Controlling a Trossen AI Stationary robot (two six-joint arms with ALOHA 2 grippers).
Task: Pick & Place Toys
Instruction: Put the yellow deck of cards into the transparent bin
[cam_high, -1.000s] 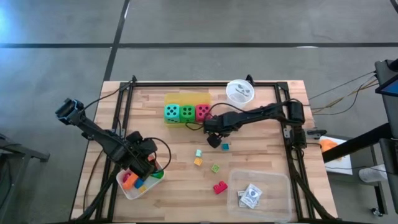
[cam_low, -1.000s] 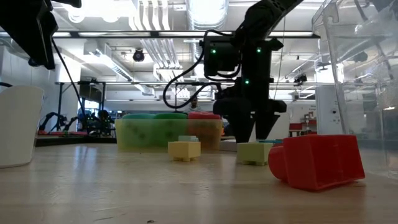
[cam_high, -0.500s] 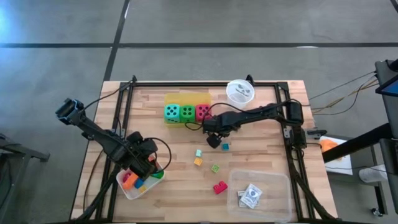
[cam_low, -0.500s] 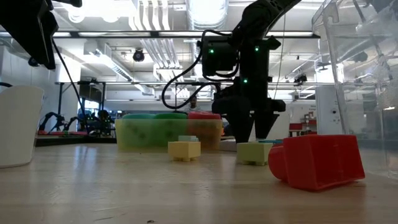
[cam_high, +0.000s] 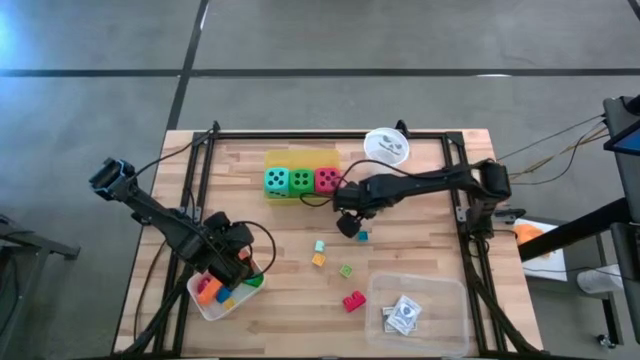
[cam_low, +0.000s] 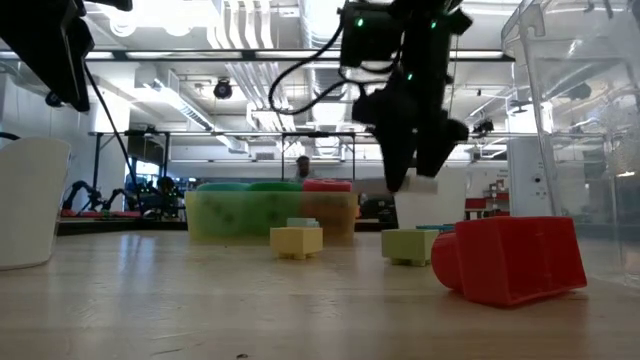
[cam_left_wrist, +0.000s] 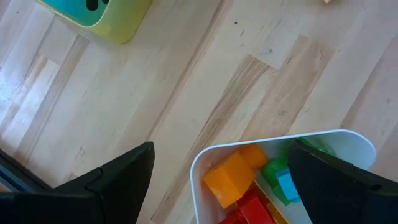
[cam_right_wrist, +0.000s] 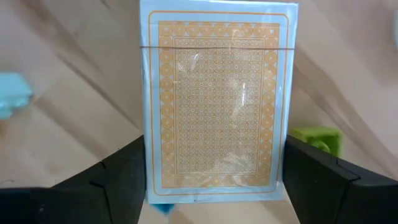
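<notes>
My right gripper (cam_high: 347, 224) hangs above the middle of the table, shut on a pack of playing cards (cam_right_wrist: 217, 99) with an orange-patterned back. Below it lie small blocks: teal (cam_high: 362, 237), light blue (cam_high: 319, 246), orange (cam_high: 318, 260), green (cam_high: 346, 271) and red (cam_high: 353, 301). Three dice (cam_high: 300, 181) sit in a yellow tray at the far side. My left gripper (cam_high: 230, 262) stays open above a white tray (cam_left_wrist: 348, 140) holding orange, red, green and blue blocks (cam_left_wrist: 233, 177). My right gripper pinches the card pack between its two fingers, one on each long edge (cam_right_wrist: 149, 168), near one short end. The fingers (cam_low: 415, 160) point down from above and lie across the pack. The pack (cam_low: 421, 185) is lifted clear of the table, its patterned back facing up toward the wrist.
A clear tray (cam_high: 445, 295) with more cards (cam_high: 402, 315) stands at the near right. A round white cup (cam_high: 385, 146) stands at the far right. Black frame rails run along the table's left, far and right edges.
My right gripper has gone straight up from the table with the card pack, most of it in the last half second. The pack is now lifted clear above the blocks.
</notes>
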